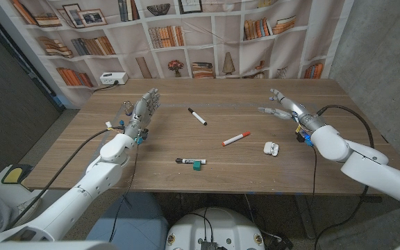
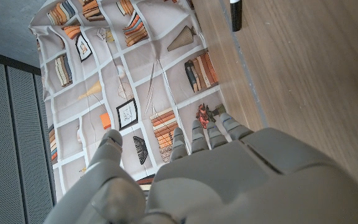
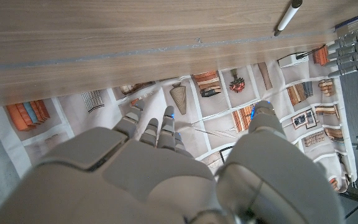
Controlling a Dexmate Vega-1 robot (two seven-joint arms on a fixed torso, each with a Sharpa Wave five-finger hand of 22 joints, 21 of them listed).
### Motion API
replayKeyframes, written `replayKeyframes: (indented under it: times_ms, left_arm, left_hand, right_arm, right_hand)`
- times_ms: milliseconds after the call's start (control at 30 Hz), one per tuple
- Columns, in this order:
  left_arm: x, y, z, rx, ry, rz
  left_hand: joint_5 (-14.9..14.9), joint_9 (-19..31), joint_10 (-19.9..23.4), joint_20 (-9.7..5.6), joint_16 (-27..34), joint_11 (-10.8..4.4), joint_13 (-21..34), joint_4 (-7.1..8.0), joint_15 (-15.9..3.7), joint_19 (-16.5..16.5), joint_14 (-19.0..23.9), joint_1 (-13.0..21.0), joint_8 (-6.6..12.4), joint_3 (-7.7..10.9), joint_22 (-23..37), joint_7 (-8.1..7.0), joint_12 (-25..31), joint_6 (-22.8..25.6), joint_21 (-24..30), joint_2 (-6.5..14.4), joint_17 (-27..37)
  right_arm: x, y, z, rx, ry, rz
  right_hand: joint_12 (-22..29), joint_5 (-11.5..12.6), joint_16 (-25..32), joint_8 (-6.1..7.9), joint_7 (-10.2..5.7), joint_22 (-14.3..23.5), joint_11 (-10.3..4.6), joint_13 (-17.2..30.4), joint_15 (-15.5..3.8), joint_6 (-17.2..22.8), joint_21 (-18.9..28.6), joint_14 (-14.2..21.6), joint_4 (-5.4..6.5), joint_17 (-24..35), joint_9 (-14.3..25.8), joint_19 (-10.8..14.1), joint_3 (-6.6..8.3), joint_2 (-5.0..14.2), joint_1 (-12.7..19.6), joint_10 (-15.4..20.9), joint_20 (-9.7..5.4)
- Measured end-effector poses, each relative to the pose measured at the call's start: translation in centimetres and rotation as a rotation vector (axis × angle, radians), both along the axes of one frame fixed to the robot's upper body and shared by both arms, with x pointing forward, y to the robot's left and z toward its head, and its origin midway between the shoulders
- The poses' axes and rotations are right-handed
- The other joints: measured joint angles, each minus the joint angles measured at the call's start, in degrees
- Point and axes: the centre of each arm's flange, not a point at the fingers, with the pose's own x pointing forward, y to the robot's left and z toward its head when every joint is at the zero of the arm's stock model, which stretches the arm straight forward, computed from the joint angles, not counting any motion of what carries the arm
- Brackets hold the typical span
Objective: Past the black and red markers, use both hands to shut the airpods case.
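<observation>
- Left hand (image 1: 142,111) raised over the left part of the wooden table (image 1: 158,173), fingers spread, nothing in it; released.
- Right hand (image 1: 283,107) raised over the right far part of the table, fingers apart and reaching toward the middle; holding nothing.
- Airpods case (image 1: 271,148) white, lying open on the table near the right arm's forearm, nearer the front edge than the right hand, apart from both hands.
- Red marker (image 1: 236,139) lying at a slant between table middle and the case, near but not touching it.
- Black marker (image 1: 198,117) lying slanted toward the far middle, between the two hands, well apart from each; seen also in the left wrist view (image 2: 235,14) and right wrist view (image 3: 288,15).
- A third marker with a small teal block beside it lying close to the front edge, in the middle.
- Open wood between the black marker and the right hand, and along the far edge, where a thin pale line runs across the boards.
- Bookshelf-printed backdrop (image 1: 186,35) hanging just behind the far edge; white power strip (image 1: 112,78) at the far left corner.
- Black cable (image 1: 346,111) looping over the right side of the table.
- No writing legible on the markers or the case; too small to read.
</observation>
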Motion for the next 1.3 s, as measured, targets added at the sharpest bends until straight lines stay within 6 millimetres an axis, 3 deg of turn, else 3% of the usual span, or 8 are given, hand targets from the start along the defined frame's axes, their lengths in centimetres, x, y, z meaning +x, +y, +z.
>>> replayKeyframes:
  times_ms: [500, 733, 1033, 1300]
  left_arm:
    - [-0.6, 0.5, -0.7, -0.014, -0.006, 0.002]
    - [-0.7, 0.3, -0.8, -0.017, -0.009, -0.003]
    - [-0.6, -0.3, -0.8, -0.011, -0.011, -0.013]
    - [-0.2, -0.7, -0.7, -0.01, -0.013, -0.021]
  left_hand:
    - [0.0, 0.0, 0.0, 0.0, 0.0, 0.0, 0.0, -0.24, 0.0, 0.0, 0.0, 0.0, 0.4, -0.24, 0.0, 0.31, 0.0, 0.3, -0.3, 0.0, 0.0]
    - [0.0, 0.0, 0.0, -0.02, 0.0, 0.0, 0.0, -0.24, 0.0, 0.0, 0.0, 0.0, 0.4, -0.24, 0.0, 0.09, 0.0, 0.5, -0.3, 0.0, 0.0]
    - [0.0, 0.0, 0.0, -1.12, 0.0, 0.0, 0.0, -0.24, 0.0, 1.7, 0.0, 0.2, 0.39, -0.24, 0.0, 0.11, 0.0, 0.5, -0.1, 0.2, 0.0]
    - [0.0, 0.0, 0.0, -0.92, 0.0, 0.0, 0.0, -0.24, 0.0, 2.0, 0.0, 0.2, 0.39, -0.24, 0.0, 0.31, 0.0, 0.3, 0.0, 0.2, 0.0]
  right_arm:
    - [-1.5, 0.8, -0.4, -0.117, -0.024, -0.075]
    - [-2.1, 0.4, -0.5, -0.139, -0.016, -0.092]
    - [-2.8, 0.1, -0.6, -0.17, -0.004, -0.103]
    - [-3.1, 0.0, -0.8, -0.203, 0.015, -0.113]
  right_hand:
    - [0.4, 0.0, 0.0, 0.28, -0.31, 0.0, -0.31, 0.0, 0.0, -0.3, 0.0, 0.0, 0.16, 0.0, 0.0, 0.0, -0.16, -0.23, 0.2, 1.5, 0.0]
    - [0.6, 0.0, 0.0, 0.28, -0.31, 0.0, -0.3, 0.1, 0.0, -0.3, 0.0, 0.0, 0.16, 0.0, 0.0, 0.0, -0.16, -0.23, 0.2, 1.8, 0.02]
    - [1.1, 0.0, 0.3, 0.68, -0.56, 0.0, -0.71, 0.2, -0.29, -0.1, 0.0, 0.3, 0.39, 0.0, 0.0, 0.4, -0.4, -0.23, 0.2, 3.2, 0.44]
    - [1.3, 0.0, 0.3, 0.68, -0.63, 0.0, -0.73, 0.2, -0.29, 0.0, 0.0, 0.3, 0.39, 0.0, 0.0, 0.6, -0.4, -0.23, 0.2, 3.6, 0.63]
